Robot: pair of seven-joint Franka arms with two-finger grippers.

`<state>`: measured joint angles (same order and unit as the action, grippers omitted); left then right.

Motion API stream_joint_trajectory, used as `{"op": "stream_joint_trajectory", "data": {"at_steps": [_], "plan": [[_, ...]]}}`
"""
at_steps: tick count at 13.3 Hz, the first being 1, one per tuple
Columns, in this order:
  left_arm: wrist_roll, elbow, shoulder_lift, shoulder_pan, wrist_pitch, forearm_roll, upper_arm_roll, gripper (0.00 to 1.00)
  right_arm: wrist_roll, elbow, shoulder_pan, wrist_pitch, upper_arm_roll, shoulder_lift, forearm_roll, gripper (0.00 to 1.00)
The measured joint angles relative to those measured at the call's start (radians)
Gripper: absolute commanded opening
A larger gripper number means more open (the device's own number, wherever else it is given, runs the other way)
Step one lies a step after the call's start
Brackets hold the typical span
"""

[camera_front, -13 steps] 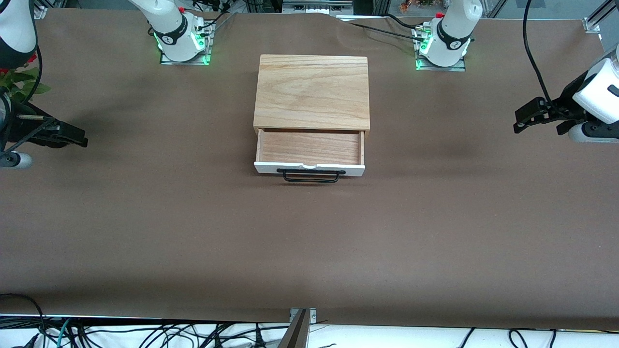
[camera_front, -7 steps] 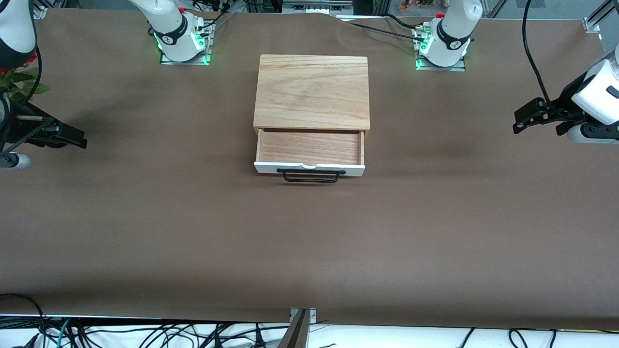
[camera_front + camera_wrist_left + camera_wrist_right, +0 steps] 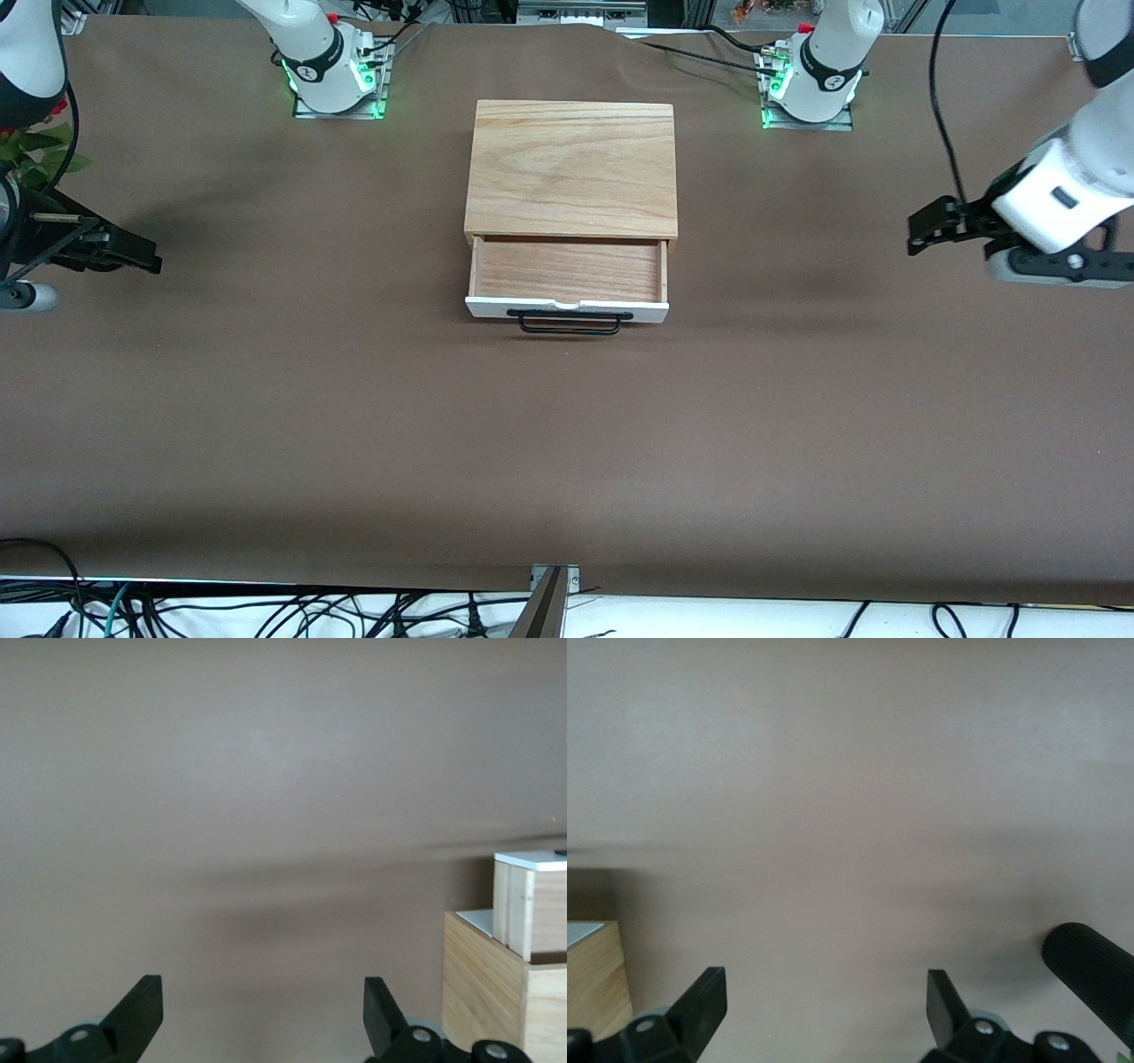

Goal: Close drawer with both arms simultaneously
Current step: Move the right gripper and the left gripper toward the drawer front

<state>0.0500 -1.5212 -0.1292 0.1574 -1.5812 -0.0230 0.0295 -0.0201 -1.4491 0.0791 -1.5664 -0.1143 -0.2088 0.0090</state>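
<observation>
The drawer [image 3: 567, 270] stands pulled out of the oak-grain box [image 3: 571, 168], its white front panel and black bar handle [image 3: 569, 321] on the side nearer the front camera. It is empty. My left gripper [image 3: 917, 235] hovers over the table toward the left arm's end, well apart from the drawer, open and empty [image 3: 263, 1010]; the box and the drawer [image 3: 532, 904] show at the edge of the left wrist view. My right gripper [image 3: 146, 252] hovers toward the right arm's end, open and empty [image 3: 824, 1001]; a corner of the box [image 3: 594, 979] shows in the right wrist view.
Brown table cover [image 3: 567, 443] all round the box. A plant with green leaves [image 3: 40, 146] is at the right arm's end. A black ribbed cylinder [image 3: 1090, 970] shows in the right wrist view. Cables [image 3: 266, 611] hang at the table's near edge.
My left gripper has moved in toward the drawer from the table's end. The right gripper has hardly moved. The drawer stays pulled out.
</observation>
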Motion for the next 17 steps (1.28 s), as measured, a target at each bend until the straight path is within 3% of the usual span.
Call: {"op": "stream_joint_trajectory", "data": {"at_steps": [7,11,17], "plan": [[0.001,0.057,-0.124,0.086,-0.158,-0.093,-0.005,1.0,0.001,0.0,0.049,-0.069,0.004,-0.066,0.112,1.0],[0.001,0.059,-0.222,0.112,-0.275,-0.277,-0.005,1.0,0.004,0.001,0.121,-0.152,0.011,-0.135,0.162,1.0],[0.0,0.063,-0.392,0.177,-0.482,-0.344,-0.035,1.0,0.005,0.003,0.207,-0.338,0.04,-0.274,0.301,1.0]]}}
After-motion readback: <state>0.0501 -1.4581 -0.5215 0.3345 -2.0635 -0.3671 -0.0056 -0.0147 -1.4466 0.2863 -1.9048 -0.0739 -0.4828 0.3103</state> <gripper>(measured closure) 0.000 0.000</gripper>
